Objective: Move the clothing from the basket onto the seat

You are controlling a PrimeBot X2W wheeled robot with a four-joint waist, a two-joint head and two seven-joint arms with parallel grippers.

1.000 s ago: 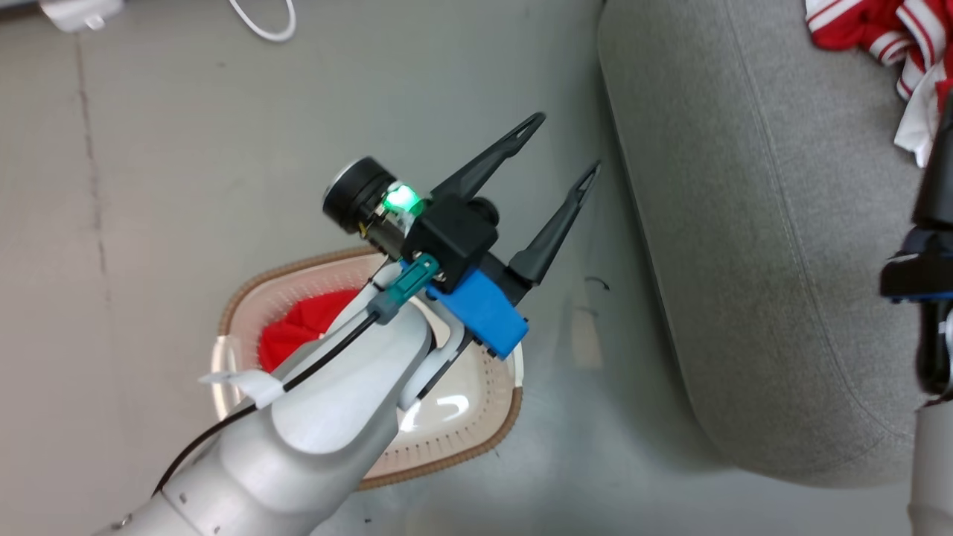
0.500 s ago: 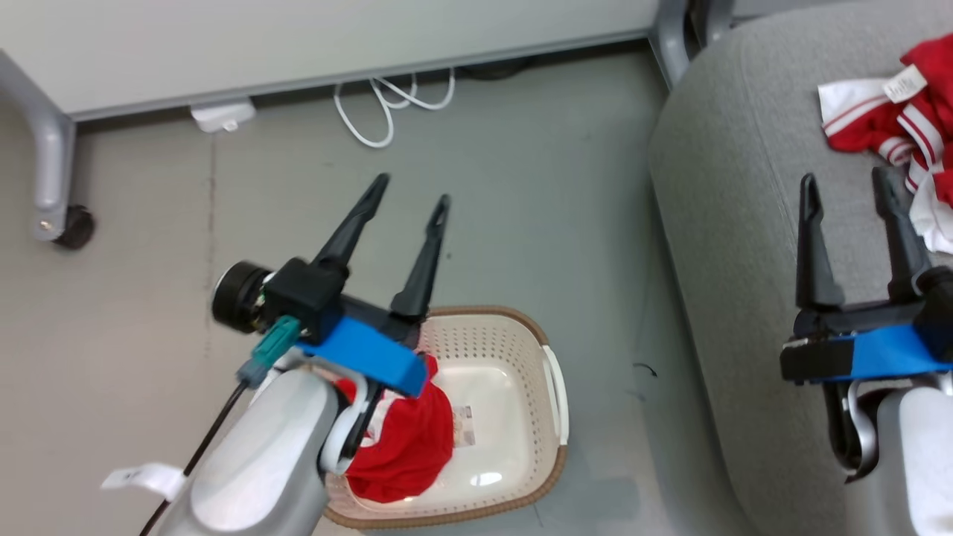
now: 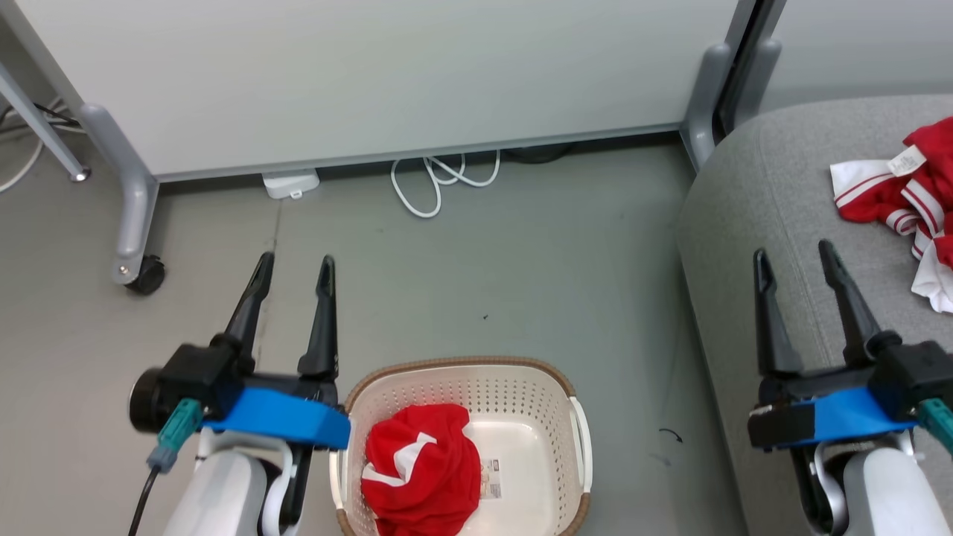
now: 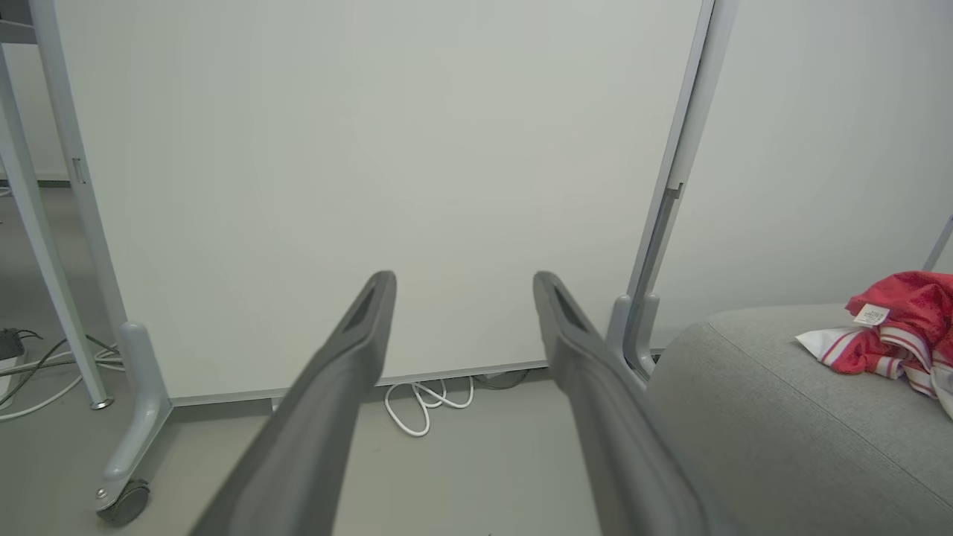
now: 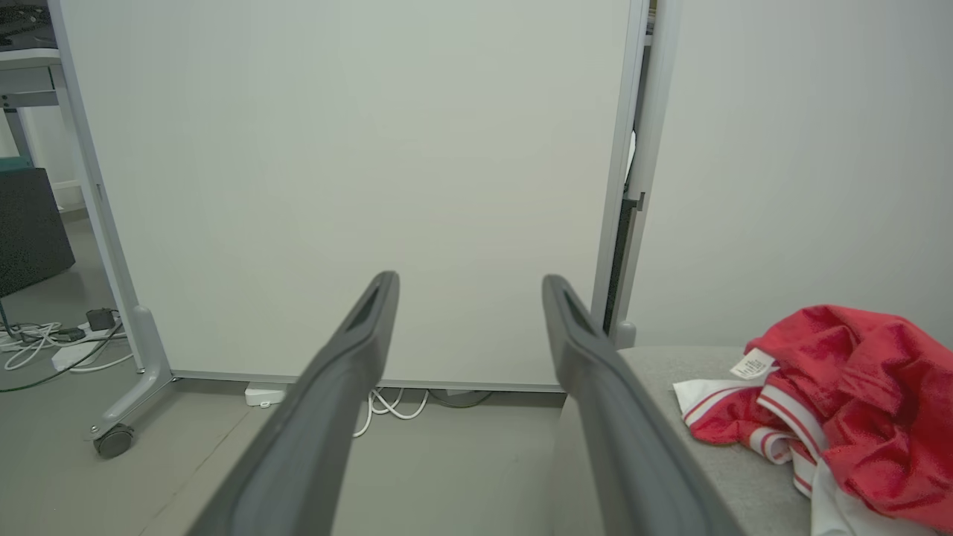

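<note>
A cream basket point(image 3: 521, 387) with a brown rim stands on the floor at the bottom centre of the head view. A crumpled red garment point(image 3: 421, 465) with a white mark lies in its left half. Another red and white garment point(image 3: 904, 197) point(image 4: 893, 335) point(image 5: 841, 406) lies on the grey seat point(image 3: 752, 223) point(image 4: 767, 417) point(image 5: 670, 372) at the right. My left gripper point(image 3: 294, 260) point(image 4: 461, 279) is open and empty, over the floor left of the basket. Open and empty too, my right gripper point(image 3: 793, 253) point(image 5: 469, 279) hovers over the seat's left part.
A white partition panel point(image 3: 372, 74) on grey wheeled legs point(image 3: 138, 223) stands behind the basket. White cables point(image 3: 443, 182) and a small white box point(image 3: 290, 182) lie on the floor at its foot. Grey floor lies between basket and panel.
The head camera has swung up and round, bringing the panel and both grippers into view. My left gripper has gone from above the basket to its left side. Both stay open.
</note>
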